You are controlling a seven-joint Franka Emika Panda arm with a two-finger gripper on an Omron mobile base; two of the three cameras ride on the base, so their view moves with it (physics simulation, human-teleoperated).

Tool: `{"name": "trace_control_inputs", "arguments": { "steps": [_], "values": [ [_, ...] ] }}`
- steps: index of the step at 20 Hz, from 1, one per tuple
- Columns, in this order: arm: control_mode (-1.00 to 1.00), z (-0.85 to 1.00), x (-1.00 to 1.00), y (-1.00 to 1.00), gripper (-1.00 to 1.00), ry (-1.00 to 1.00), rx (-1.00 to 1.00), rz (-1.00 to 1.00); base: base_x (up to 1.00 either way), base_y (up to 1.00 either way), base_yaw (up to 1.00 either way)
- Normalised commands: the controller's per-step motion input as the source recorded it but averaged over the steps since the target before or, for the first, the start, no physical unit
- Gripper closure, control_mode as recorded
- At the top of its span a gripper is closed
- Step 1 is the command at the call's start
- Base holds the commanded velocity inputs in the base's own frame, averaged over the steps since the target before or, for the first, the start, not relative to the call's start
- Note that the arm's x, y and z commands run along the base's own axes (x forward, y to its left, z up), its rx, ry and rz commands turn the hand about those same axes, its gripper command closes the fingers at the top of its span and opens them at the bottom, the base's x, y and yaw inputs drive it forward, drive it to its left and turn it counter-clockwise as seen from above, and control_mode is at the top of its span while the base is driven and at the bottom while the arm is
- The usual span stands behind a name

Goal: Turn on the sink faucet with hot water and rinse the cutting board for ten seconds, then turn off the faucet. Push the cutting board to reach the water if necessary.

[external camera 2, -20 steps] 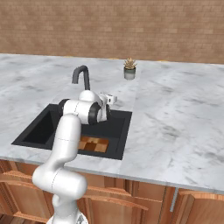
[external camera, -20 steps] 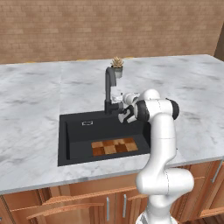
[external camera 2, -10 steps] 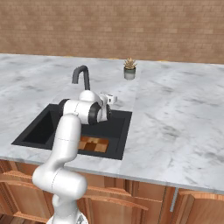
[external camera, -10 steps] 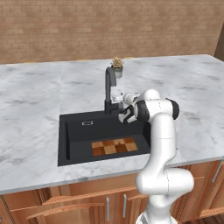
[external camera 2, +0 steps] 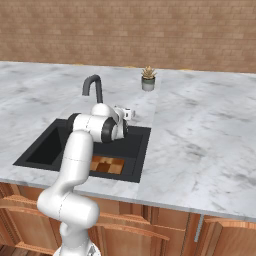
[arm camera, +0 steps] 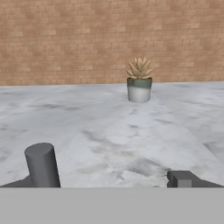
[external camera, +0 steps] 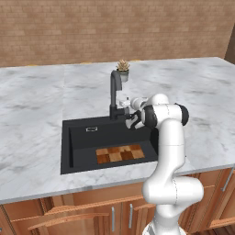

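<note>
- On the near floor of the black sink (external camera: pixel 78 137) lies the cutting board (external camera: pixel 120 153), flat.
- Just right of the sink faucet (external camera: pixel 114 94) base, the gripper (external camera: pixel 130 110) hovers, fingers spread wide, empty.
- Farther back stands a potted plant (arm camera: pixel 139 83) on the counter (external camera: pixel 41 96).

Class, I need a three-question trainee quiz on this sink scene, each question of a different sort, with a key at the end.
1. True or false: water is running from the sink faucet onto the cutting board.
2. Multiple choice: the cutting board lies (a) on the marble counter, (b) on the floor of the sink, (c) held in the tool.
3. Short answer: what stands on the counter behind the faucet?

Key
1. False: no stream shows.
2. b.
3. A small potted plant.
</note>
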Motion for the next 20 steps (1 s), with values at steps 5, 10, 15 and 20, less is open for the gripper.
{"name": "trace_control_inputs", "arguments": {
  "steps": [5, 10, 15, 20],
  "values": [
    [-1.00, 0.00, 0.00, -0.10, -1.00, 0.00, 0.00, 0.00, 0.00, 0.00, 0.00],
    [-1.00, 0.00, 0.00, -0.09, -1.00, 0.00, 0.00, 0.00, 0.00, 0.00, 0.00],
    [-1.00, 0.00, 0.00, -0.03, -1.00, -0.01, 0.00, 0.00, 0.00, 0.00, 0.00],
    [-1.00, 0.00, 0.00, 0.00, -1.00, 0.00, 0.00, 0.00, 0.00, 0.00, 0.00]
  ]
}}
